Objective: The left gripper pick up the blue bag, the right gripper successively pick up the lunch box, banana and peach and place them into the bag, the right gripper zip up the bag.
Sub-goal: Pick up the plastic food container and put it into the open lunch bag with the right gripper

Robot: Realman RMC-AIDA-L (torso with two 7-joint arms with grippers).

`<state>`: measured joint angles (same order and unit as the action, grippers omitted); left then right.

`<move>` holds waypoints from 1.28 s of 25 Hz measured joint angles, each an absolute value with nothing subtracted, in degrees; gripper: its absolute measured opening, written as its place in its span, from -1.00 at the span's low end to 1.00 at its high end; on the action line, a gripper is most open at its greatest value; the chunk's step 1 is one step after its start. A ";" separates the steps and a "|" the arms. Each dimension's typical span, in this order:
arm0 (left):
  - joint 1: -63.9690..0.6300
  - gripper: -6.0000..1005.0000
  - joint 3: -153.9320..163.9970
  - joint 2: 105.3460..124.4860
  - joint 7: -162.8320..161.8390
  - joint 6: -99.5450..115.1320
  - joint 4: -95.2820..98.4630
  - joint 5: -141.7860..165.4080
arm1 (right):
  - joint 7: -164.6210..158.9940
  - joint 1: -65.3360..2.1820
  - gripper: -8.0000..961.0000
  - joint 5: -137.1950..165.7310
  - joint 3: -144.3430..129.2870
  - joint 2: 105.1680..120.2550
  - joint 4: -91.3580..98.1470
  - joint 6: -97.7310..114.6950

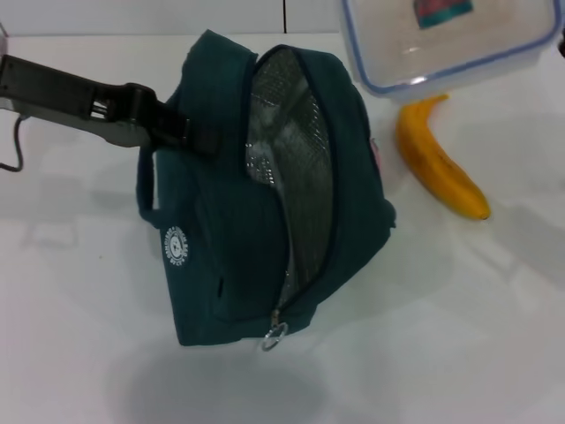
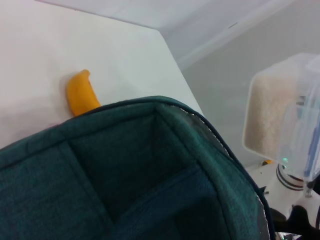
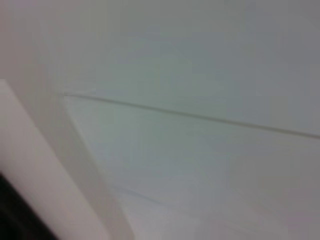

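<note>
White table (image 1: 79,291): banana (image 1: 439,161) beside bag (image 1: 229,265)

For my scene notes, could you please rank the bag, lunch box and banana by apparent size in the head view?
1. Bag, clearly largest.
2. Lunch box, cut off by the frame edge and perhaps nearer the camera, so unsure.
3. Banana, smallest.

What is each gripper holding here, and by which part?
The left gripper holds the blue bag by its upper left edge near the handle. The lunch box looks lifted, but the right gripper is out of view, so its hold cannot be told.
</note>
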<state>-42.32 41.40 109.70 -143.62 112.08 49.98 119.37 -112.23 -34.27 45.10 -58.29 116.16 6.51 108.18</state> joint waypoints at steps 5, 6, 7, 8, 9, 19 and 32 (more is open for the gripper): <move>-43.10 -0.92 41.40 110.49 -143.71 111.93 49.98 119.48 | -112.26 -37.55 -0.80 45.10 -58.64 116.19 6.05 107.97; -43.24 -0.92 41.40 110.63 -143.75 111.91 49.98 119.48 | -112.27 -38.14 -0.80 45.17 -58.68 116.19 5.90 107.84; -43.37 -0.92 41.40 110.78 -143.80 111.88 49.98 119.49 | -112.27 -38.70 -0.80 45.29 -58.74 116.20 5.52 107.70; -43.46 -0.92 41.40 110.94 -143.82 111.88 49.98 119.49 | -112.26 -39.40 -0.80 45.35 -58.86 116.19 4.91 107.57; -43.54 -0.92 41.40 111.11 -143.84 111.88 49.98 119.50 | -112.21 -39.89 -0.80 45.45 -59.03 116.20 4.26 107.41; -45.08 -0.92 41.40 111.63 -143.19 111.88 47.17 119.18 | -111.41 -42.47 -0.80 45.65 -64.87 116.18 3.23 102.66; -44.37 -0.92 40.89 111.53 -143.09 110.78 46.36 119.02 | -109.31 -40.46 -0.80 45.70 -72.78 116.19 4.91 97.55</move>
<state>-44.37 40.89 111.53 -143.09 110.78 46.36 119.02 -109.31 -40.46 45.71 -72.78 116.19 4.91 97.55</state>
